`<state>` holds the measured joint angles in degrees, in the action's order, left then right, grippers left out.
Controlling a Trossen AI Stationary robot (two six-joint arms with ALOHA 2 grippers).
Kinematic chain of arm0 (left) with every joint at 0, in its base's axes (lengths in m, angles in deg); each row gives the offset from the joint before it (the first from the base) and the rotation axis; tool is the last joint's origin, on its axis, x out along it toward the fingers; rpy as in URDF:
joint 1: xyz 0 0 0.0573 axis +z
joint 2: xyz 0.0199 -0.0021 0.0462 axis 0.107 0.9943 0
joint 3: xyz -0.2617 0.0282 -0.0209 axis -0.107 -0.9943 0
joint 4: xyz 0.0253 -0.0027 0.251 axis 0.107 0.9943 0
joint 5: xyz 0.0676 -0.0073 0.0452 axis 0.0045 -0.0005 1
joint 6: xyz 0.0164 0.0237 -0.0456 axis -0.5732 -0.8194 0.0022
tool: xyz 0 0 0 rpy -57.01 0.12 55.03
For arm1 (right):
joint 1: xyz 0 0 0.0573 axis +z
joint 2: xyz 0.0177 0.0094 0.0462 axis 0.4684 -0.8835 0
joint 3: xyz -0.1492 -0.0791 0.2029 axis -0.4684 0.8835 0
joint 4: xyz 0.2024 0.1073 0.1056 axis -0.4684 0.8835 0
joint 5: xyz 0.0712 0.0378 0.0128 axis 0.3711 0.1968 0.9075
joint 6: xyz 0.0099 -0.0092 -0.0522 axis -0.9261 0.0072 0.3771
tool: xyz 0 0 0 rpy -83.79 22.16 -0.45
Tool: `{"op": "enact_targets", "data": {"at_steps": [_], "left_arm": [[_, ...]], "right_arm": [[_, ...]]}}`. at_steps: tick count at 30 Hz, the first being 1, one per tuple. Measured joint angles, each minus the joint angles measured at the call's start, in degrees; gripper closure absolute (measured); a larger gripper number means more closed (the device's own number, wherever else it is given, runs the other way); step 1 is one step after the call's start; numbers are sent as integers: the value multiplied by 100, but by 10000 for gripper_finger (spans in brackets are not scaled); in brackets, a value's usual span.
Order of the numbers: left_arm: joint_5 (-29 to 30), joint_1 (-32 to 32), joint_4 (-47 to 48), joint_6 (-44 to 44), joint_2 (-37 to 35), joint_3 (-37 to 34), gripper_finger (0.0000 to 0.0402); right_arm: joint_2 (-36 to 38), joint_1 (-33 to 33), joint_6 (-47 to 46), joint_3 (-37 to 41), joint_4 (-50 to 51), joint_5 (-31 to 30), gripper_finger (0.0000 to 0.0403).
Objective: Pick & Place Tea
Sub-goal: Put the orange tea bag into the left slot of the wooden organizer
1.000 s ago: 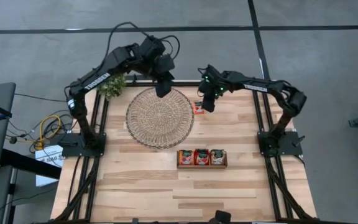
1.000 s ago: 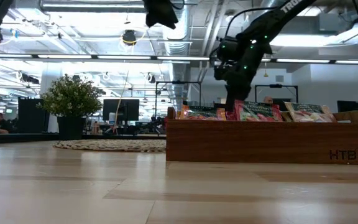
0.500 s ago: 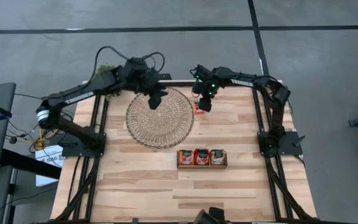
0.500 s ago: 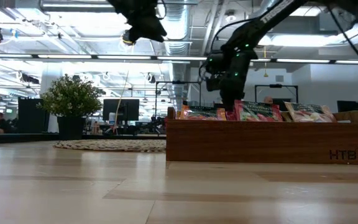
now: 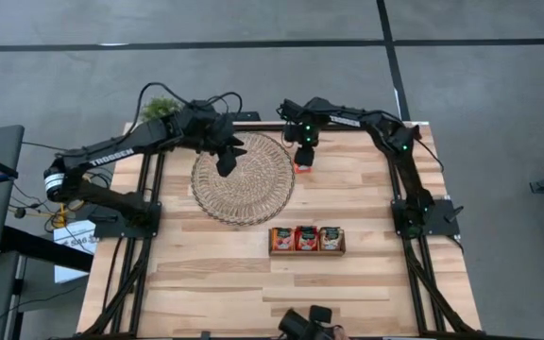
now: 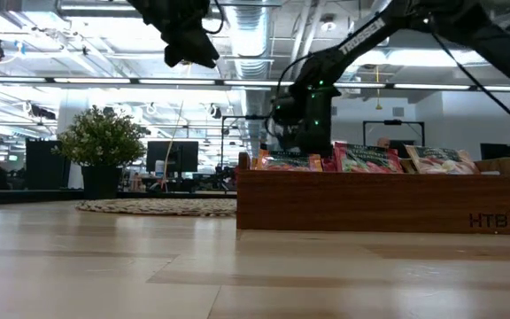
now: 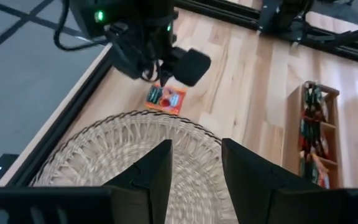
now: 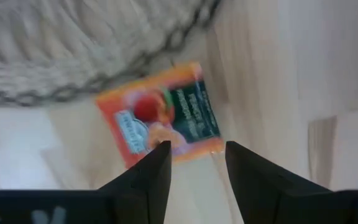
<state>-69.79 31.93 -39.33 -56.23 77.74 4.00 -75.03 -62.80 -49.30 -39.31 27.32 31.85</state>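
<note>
One red tea sachet (image 5: 302,168) lies flat on the wood just right of the round woven mat (image 5: 244,189). It also shows in the right wrist view as the sachet (image 8: 163,118) and in the left wrist view as the sachet (image 7: 166,99). My right gripper (image 5: 303,157) hangs open directly over it, fingers (image 8: 148,171) pointing down and apart from it. My left gripper (image 5: 225,163) is open above the mat's far left part (image 7: 104,162). More sachets stand in the three-part wooden tray (image 5: 307,252).
The tray (image 6: 379,202) sits toward the table's near side, right of centre, its three compartments filled with upright sachets. A small potted plant (image 5: 159,108) stands at the far left corner. Bare wood lies near and right of the mat. Both arms crowd the far edge.
My right gripper has slid toward the table's left, ending over the lone sachet. My left gripper has swung from the mat's far edge toward the left and near side, staying above the mat. The sachet has not moved.
</note>
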Motion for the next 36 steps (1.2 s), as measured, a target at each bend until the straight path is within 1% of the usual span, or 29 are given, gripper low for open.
{"op": "enact_targets", "data": {"at_steps": [2, 11, 21, 24, 28, 36], "left_arm": [[58, 4, -44, -41, -1, -62, 271], [204, 12, -58, -181, 1, -150, 271], [227, 12, -109, -165, 3, -150, 271], [225, 12, -111, -150, 3, -150, 271], [223, 6, -112, -120, 3, -150, 271], [220, 6, -118, -30, 3, -150, 271]], "right_arm": [[-126, 4, -31, -20, 2, -127, 261], [-258, 75, -50, -23, 44, -180, 262], [-428, 114, -151, -40, -63, -112, 259], [-499, 137, -154, -56, -36, 4, 261], [-610, 172, -196, -192, 59, 6, 274], [-599, 124, -169, -191, 25, -12, 325]]}}
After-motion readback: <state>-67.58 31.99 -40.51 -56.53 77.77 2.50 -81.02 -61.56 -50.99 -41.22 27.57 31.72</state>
